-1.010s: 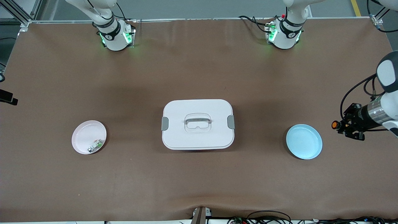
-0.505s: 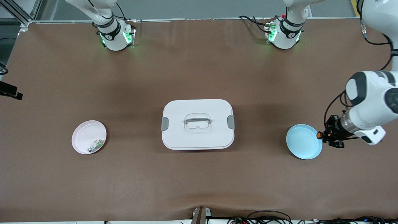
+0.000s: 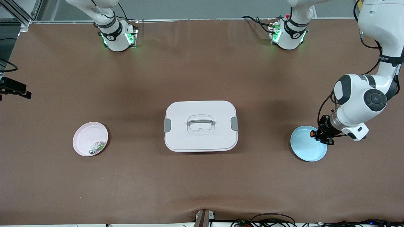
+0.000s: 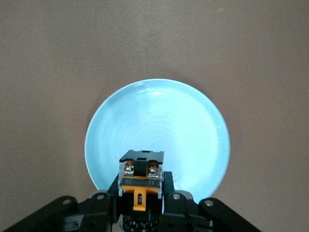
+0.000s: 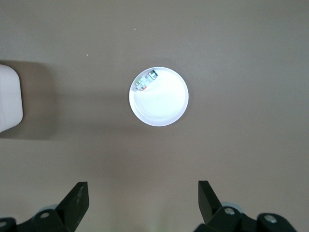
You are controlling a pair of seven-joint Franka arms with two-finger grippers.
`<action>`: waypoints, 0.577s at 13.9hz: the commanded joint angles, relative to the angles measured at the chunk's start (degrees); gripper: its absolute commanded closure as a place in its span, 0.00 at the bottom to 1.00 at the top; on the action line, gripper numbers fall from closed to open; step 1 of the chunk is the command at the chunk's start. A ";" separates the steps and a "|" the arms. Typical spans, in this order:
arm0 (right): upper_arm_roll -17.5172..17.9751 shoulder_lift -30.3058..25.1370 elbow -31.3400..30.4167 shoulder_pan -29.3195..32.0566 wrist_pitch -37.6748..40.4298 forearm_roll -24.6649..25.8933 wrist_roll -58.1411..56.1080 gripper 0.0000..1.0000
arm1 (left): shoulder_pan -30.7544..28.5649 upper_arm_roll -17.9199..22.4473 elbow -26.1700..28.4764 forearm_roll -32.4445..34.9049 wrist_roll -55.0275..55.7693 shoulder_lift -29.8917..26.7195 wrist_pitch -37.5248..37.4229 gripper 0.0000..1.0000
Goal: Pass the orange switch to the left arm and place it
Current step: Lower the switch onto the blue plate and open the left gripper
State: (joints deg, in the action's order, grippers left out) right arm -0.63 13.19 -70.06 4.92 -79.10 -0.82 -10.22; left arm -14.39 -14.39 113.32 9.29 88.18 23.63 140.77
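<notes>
Fingers of the left gripper are clamped on the orange switch, which hangs in the air over the edge of the blue plate at the left arm's end of the table. In the left wrist view the switch sits between the fingers with its screw terminals facing the camera and the plate spread out beneath it.

To finish this step well, the gripper should carry the switch toward the middle of the plate, come down until it is just above the surface, and only then part the fingers; a release from this height could let so small a part bounce or roll off the shallow rim.

Pose of the left arm: it reaches down from its base, the wrist bent so the gripper points almost straight down toward the plate, well apart from the box at the table's centre.

The right gripper moves with fingers spread, high over the pink plate, which holds a small green-white part.
</notes>
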 commanded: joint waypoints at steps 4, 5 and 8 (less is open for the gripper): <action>-0.60 -1.59 -0.78 -2.02 0.35 0.47 -0.06 0.00 | 0.68 1.74 -0.64 4.16 2.08 6.33 6.61 1.00; -0.69 -1.59 -0.78 -2.10 0.17 0.56 -0.06 0.00 | 0.76 1.74 -0.99 4.16 2.17 7.13 7.58 1.00; -0.87 -1.59 -0.87 -2.02 0.35 0.56 -0.06 0.00 | 1.73 2.61 -1.08 4.07 2.26 7.93 10.04 1.00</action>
State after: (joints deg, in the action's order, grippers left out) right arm -1.02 12.81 -70.06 3.20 -79.07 -0.71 -10.21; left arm -13.90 -13.13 113.05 12.15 88.89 31.31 149.47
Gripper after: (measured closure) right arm 0.000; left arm 0.652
